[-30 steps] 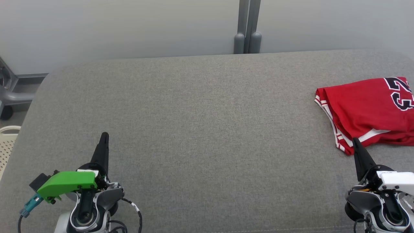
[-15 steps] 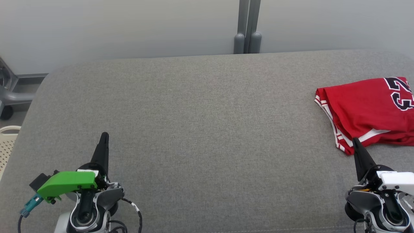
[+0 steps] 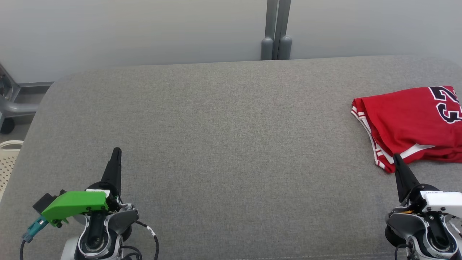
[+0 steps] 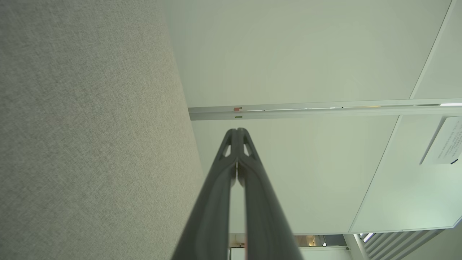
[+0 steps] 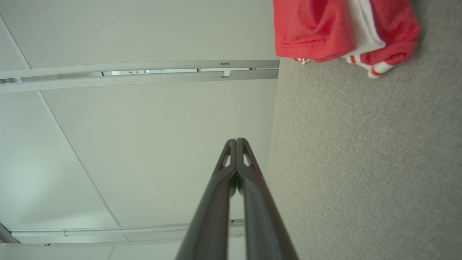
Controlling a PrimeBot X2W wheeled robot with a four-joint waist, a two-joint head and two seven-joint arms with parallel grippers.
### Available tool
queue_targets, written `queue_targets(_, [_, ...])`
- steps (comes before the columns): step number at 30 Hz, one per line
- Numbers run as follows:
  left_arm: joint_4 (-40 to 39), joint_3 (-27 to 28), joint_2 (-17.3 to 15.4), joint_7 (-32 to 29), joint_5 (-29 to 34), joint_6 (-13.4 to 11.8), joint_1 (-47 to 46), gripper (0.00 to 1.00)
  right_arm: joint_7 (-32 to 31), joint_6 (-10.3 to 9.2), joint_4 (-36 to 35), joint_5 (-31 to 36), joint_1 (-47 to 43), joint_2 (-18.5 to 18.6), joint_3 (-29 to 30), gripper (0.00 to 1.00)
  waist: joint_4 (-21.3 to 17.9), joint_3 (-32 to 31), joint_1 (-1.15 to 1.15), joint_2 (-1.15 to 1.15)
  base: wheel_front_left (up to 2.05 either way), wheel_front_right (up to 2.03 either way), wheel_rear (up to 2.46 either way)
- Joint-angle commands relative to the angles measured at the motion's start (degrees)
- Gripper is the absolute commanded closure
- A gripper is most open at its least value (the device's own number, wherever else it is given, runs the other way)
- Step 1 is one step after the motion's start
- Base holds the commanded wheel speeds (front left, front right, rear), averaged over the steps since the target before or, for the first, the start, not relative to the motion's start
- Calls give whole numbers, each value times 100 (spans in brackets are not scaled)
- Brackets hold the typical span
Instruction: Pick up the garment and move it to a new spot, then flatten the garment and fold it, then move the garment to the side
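Note:
The garment (image 3: 408, 122) is a red jersey with white trim and a dark number, lying folded at the right edge of the grey cushioned surface (image 3: 231, 144). In the right wrist view the garment (image 5: 325, 32) sits at the top, apart from the fingers. My right gripper (image 3: 396, 156) rests at the lower right, shut and empty, its tip just short of the garment's near corner. Far from the garment, my left gripper (image 3: 116, 150) stands at the lower left, shut with nothing in it. Both wrist views show the fingertips (image 4: 237, 130) (image 5: 236, 141) pressed together.
A pale wall with a grey vertical post (image 3: 276, 30) runs behind the surface. Off the left edge stand a cream perforated basket (image 3: 7, 159) and a grey wheeled stand (image 3: 11, 108). The surface's wide middle lies bare between the grippers.

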State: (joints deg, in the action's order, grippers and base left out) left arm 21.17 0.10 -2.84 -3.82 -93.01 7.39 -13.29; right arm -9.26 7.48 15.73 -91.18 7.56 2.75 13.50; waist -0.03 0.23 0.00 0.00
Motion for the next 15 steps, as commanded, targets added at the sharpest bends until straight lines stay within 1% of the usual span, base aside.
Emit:
queue_targets(1, [8, 21, 0, -16, -25, 31, -77, 100, -20, 2, -18, -24, 50, 24, 8, 100, 0, 0, 0, 0, 0, 0, 0])
queue_targets(15, [7, 20, 0, -15, -25, 31, -77, 100, -19, 2, -17, -24, 50, 24, 7, 100, 0, 0, 0, 0, 0, 0, 0])
